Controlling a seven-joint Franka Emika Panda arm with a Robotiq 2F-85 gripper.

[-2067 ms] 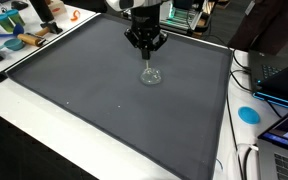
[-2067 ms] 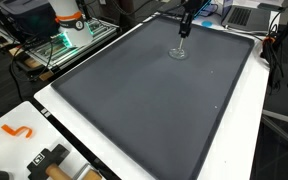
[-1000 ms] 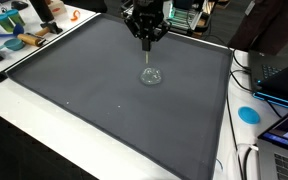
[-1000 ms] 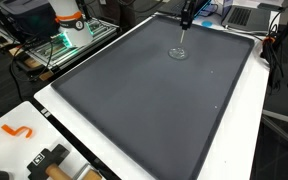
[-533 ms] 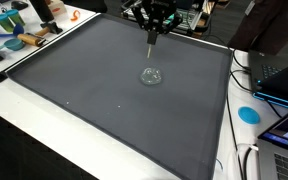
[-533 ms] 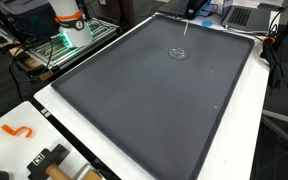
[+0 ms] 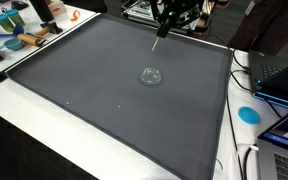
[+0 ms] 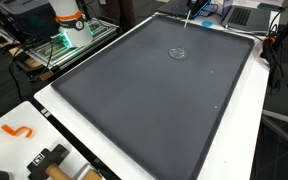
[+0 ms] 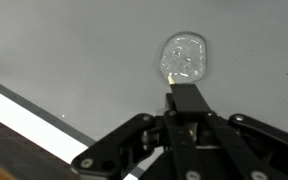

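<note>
The pincer (image 9: pixel 187 122) is closed narrow on a thin pale stick (image 9: pixel 187 100), whose flat end juts past the fingertips in the wrist view. In an exterior view the pincer (image 7: pixel 171 22) hangs above the far edge of the dark mat (image 7: pixel 104 100) that covers the white table (image 7: pixel 19 112), and the stick slants down from it, clear of the mat. A clear blob with bubbles in it, possibly gel or slime, lies on the mat, near the stick's lower tip but apart from it.
</note>
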